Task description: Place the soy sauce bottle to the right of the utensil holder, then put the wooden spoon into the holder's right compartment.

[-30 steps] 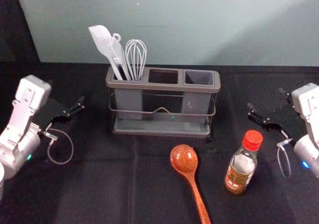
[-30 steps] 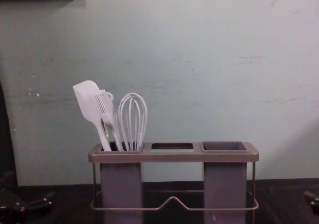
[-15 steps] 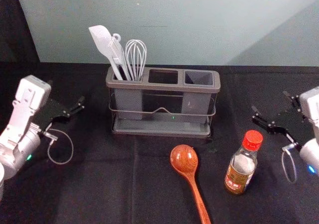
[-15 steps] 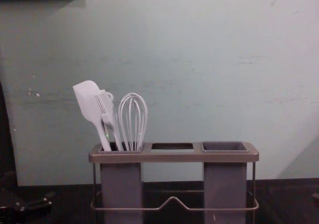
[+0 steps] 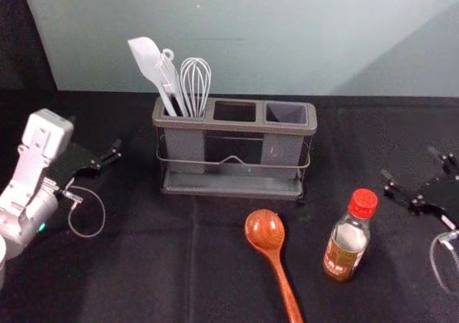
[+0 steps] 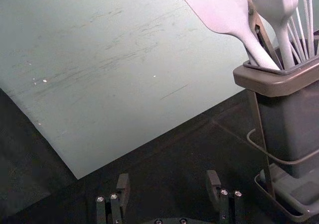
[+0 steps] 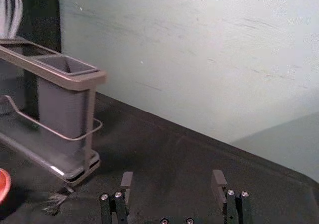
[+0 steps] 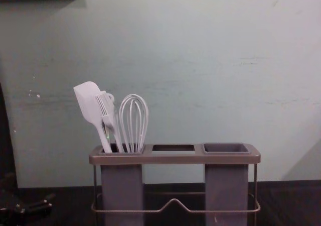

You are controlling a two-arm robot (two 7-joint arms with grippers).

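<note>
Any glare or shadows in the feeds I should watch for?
Head view: small glints on the wooden spoon, slanting shadow on the wall at right; chest view: wall shadow low at right; right wrist view: shadow across part of the wall; left wrist view: washed-out highlight on the spatula.

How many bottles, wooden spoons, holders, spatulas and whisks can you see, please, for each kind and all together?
Bottle: 1
Wooden spoon: 1
Holder: 1
Spatula: 1
Whisk: 1
Total: 5
</note>
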